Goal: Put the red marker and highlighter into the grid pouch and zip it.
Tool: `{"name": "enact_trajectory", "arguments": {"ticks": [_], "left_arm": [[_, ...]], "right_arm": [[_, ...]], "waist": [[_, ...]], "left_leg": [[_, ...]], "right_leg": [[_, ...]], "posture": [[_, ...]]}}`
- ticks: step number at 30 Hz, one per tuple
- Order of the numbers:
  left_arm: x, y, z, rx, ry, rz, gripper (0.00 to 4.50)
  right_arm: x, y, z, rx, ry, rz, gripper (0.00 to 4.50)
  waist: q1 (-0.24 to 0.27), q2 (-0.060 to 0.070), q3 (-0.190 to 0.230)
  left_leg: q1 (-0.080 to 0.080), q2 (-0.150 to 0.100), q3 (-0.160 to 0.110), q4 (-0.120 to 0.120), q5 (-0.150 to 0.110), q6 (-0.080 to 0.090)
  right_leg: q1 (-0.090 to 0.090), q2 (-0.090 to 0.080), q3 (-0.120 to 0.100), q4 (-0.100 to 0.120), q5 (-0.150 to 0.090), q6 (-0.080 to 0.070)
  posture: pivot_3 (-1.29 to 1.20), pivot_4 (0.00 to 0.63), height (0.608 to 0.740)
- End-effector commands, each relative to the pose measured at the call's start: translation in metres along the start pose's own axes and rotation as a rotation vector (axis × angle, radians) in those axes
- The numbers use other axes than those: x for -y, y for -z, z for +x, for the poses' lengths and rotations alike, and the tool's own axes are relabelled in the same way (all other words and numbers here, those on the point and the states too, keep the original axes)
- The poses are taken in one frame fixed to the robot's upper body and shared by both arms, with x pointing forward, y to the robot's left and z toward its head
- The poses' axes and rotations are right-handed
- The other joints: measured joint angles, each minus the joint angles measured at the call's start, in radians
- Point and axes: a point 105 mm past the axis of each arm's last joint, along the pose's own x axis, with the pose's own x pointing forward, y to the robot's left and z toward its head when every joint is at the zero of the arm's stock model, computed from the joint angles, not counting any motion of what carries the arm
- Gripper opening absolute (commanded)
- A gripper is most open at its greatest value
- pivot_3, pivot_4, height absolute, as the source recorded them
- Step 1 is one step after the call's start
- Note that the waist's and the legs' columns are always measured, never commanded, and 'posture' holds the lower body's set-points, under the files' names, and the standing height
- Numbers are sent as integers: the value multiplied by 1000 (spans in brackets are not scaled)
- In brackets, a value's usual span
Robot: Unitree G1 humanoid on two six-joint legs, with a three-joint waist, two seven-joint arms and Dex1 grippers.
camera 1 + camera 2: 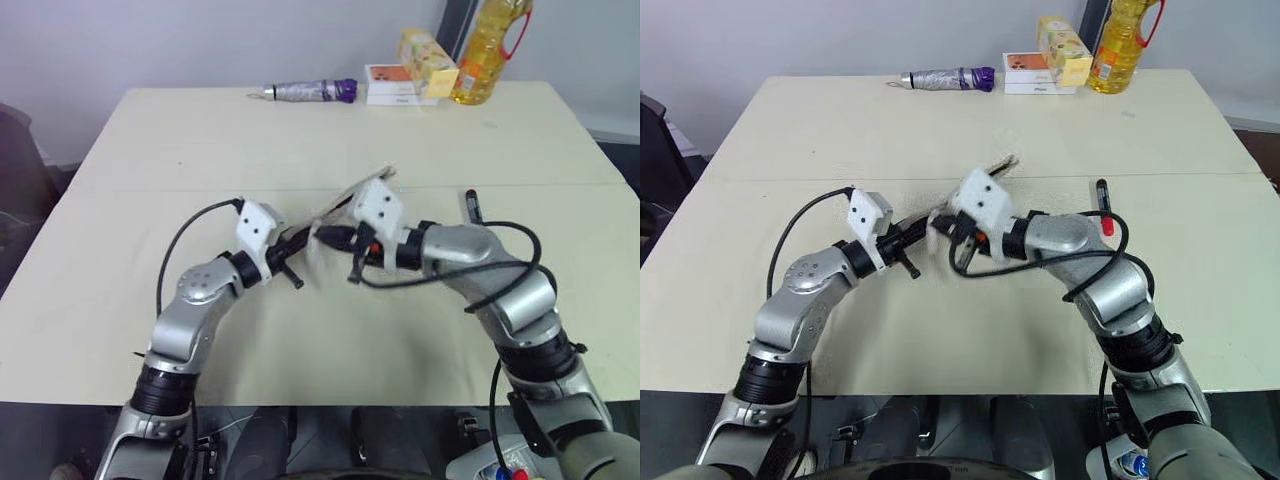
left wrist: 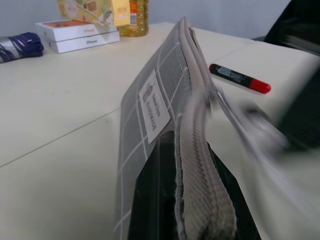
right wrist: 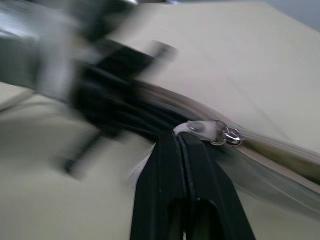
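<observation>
The grid pouch (image 1: 352, 196), grey with white lines and a white label (image 2: 154, 106), is held edge-up above the table's middle. My left gripper (image 1: 298, 240) is shut on its near end, one black finger (image 2: 150, 200) on each side. My right gripper (image 1: 335, 237) meets it from the right and is shut on the white zipper pull cord (image 3: 192, 128), beside the metal slider ring (image 3: 227, 134). The red marker (image 1: 472, 205), black with a red cap, lies on the table right of the pouch. The highlighter is out of view.
Along the table's far edge lie a purple-and-silver folded umbrella (image 1: 310, 92), two stacked white phone boxes (image 1: 400, 85), a yellow carton (image 1: 428, 60) and a yellow oil bottle (image 1: 485, 50). A seam (image 1: 150, 190) crosses the tabletop.
</observation>
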Motion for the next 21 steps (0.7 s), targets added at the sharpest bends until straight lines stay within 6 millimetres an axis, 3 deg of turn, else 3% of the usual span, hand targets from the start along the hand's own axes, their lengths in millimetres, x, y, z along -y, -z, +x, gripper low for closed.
{"name": "enact_trajectory", "arguments": {"ticks": [1,8,12,15,17,21], "left_arm": [[-4,-10,8,38,-27,34,0],[-7,-12,12,54,-46,41,0],[-11,-13,7,48,-48,63,0],[-18,-10,0,19,-46,127,0],[-24,-10,-5,10,-51,143,0],[-26,-7,-10,-26,-20,183,0]], "right_arm": [[-24,-17,1,52,-125,-35,30],[-12,-21,-5,55,-89,-26,30],[17,-23,-27,42,12,11,1287],[54,-21,-58,57,212,71,2939],[78,-8,-81,15,357,101,3894],[121,39,-128,-112,668,258,3894]], "waist": [[10,0,0],[13,0,0],[14,0,0],[15,0,0],[16,0,0],[13,0,0]], "left_leg": [[0,0,0,0,0,0],[0,0,0,-1,0,0],[0,0,0,-1,0,0],[0,0,0,-1,0,0],[0,0,0,-1,0,0],[0,0,0,-1,0,0]], "right_leg": [[0,0,0,0,0,0],[0,0,0,-1,0,0],[0,0,-1,-1,0,0],[1,0,-1,-2,0,0],[1,0,-1,-2,0,0],[1,0,-1,-2,0,0]], "posture": [[0,150,740],[0,150,740],[0,150,740],[0,150,740],[0,150,740],[0,150,740]]}}
